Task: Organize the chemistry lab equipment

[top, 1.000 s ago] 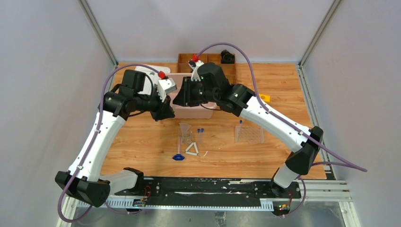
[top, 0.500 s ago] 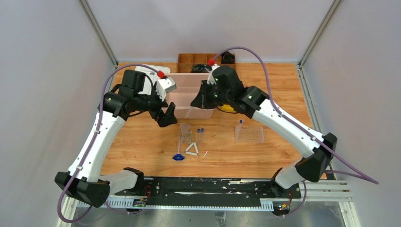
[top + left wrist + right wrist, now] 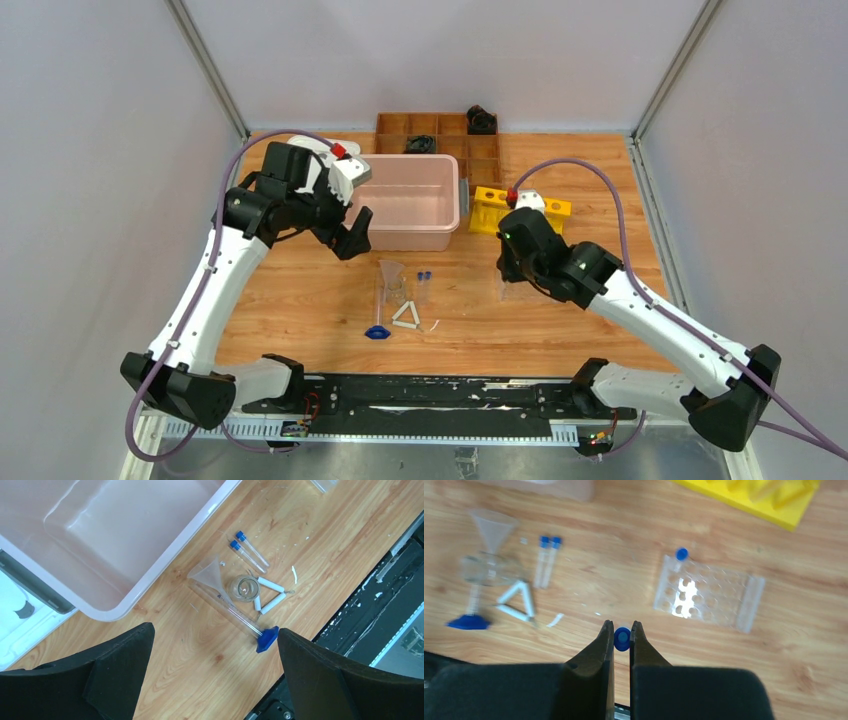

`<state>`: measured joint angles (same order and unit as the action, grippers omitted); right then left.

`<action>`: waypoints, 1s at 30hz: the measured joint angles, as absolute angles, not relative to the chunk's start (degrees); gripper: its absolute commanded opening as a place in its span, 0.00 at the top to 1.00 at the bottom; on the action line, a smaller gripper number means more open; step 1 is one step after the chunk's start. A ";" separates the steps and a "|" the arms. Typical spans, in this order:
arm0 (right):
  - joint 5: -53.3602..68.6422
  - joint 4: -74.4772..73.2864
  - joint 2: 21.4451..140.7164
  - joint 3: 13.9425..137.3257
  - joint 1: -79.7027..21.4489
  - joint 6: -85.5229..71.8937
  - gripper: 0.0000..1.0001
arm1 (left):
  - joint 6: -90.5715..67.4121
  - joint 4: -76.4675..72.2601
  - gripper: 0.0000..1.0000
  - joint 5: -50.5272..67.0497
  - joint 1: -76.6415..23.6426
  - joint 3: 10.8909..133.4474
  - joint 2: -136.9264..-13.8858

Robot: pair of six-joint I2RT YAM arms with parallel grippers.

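Note:
My right gripper point(image 3: 622, 630) is shut on a blue-capped tube point(image 3: 622, 639), seen cap-on between the fingertips. It hangs over the table in front of the clear tube rack point(image 3: 709, 595), where one capped tube point(image 3: 680, 555) stands. In the top view this gripper point(image 3: 512, 268) covers part of the rack point(image 3: 535, 292). My left gripper point(image 3: 215, 630) is open and holds nothing, above bare wood near the bin point(image 3: 355, 235). On the table lie two blue-capped tubes point(image 3: 250, 550), a glass funnel point(image 3: 207, 572), a white triangle point(image 3: 267, 595) and a blue piece point(image 3: 266, 639) on the end of a clear cylinder.
A pink bin point(image 3: 405, 238) stands at the back centre, a yellow rack point(image 3: 495, 205) to its right, a brown wooden tray point(image 3: 440, 125) behind. A small glass beaker point(image 3: 244, 587) sits beside the funnel. A white object point(image 3: 20, 620) lies left of the bin.
Both grippers were together over the bin. The left one has opened and stayed near the bin. The right arm has swung right and forward to the tube rack, shut on the tube.

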<state>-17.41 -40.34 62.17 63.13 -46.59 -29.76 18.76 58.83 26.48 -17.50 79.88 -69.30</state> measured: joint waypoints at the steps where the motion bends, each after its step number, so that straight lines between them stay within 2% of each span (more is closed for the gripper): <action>1: -18.48 -40.71 61.52 61.14 -46.48 -29.74 1.00 | 18.61 58.83 0.00 26.28 -17.50 79.88 -69.36; 9: -24.45 -40.64 59.51 52.25 -45.60 -29.93 1.00 | 18.37 58.83 0.00 25.30 -17.50 79.88 -69.36; 16: -27.77 -32.73 58.85 46.83 -45.45 -29.43 1.00 | 17.98 58.83 0.00 24.64 -17.50 79.88 -69.36; 30: -29.76 -21.04 65.69 43.38 -44.66 -28.18 1.00 | 18.15 58.85 0.00 24.43 -17.50 79.79 -68.18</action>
